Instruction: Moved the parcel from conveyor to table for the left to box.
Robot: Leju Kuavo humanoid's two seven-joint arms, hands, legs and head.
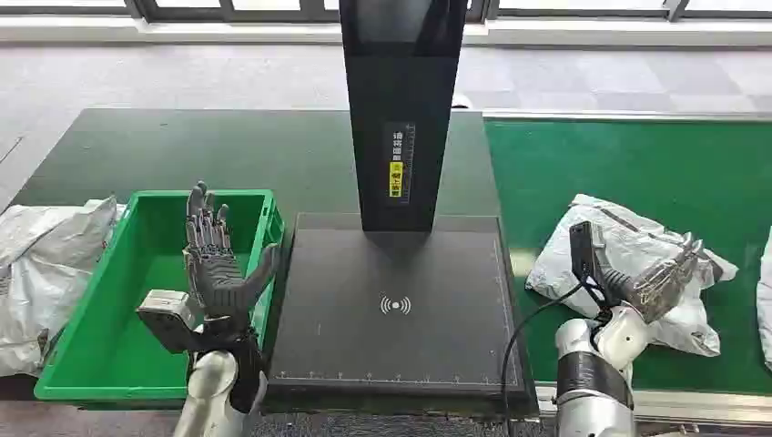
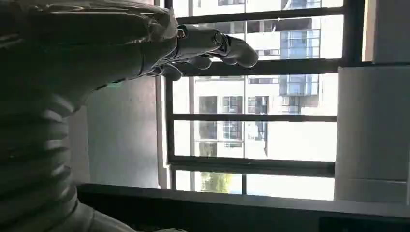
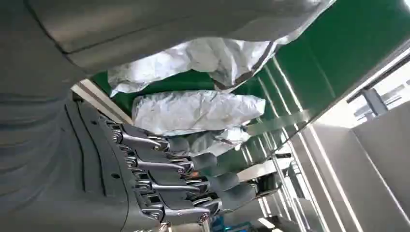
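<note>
1. Parcel (image 1: pixel 628 264): your target is the crumpled white-grey mailer bag lying on the green conveyor (image 1: pixel 637 173), close to that belt's near edge and just beside the black scanning table (image 1: pixel 346 273).
2. Your right hand (image 1: pixel 660 282) is over the near part of that parcel. In the head view its fingers lie across the bag, but you cannot tell whether they grip it or only rest there.
3. In the right wrist view, the right hand's dark fingers (image 3: pixel 193 179) are stretched out side by side, with the silvery wrapping of the parcel (image 3: pixel 193 53) right above them and a second parcel (image 3: pixel 198 112) further along the belt.
4. Your left hand (image 1: pixel 214 259) is raised upright over the right side of the green box (image 1: pixel 91 355), fingers spread and holding nothing.
5. The green box sits against the left edge of the scanning table, and nothing shows on the visible part of its floor.
6. A black post (image 1: pixel 401 109) stands at the far edge of the scanning table, with a yellow label on its face.
7. More white bags (image 1: pixel 45 273) lie piled beyond the left side of the box.
8. Another white bag (image 1: pixel 763 309) pokes in at the conveyor's right edge.
</note>
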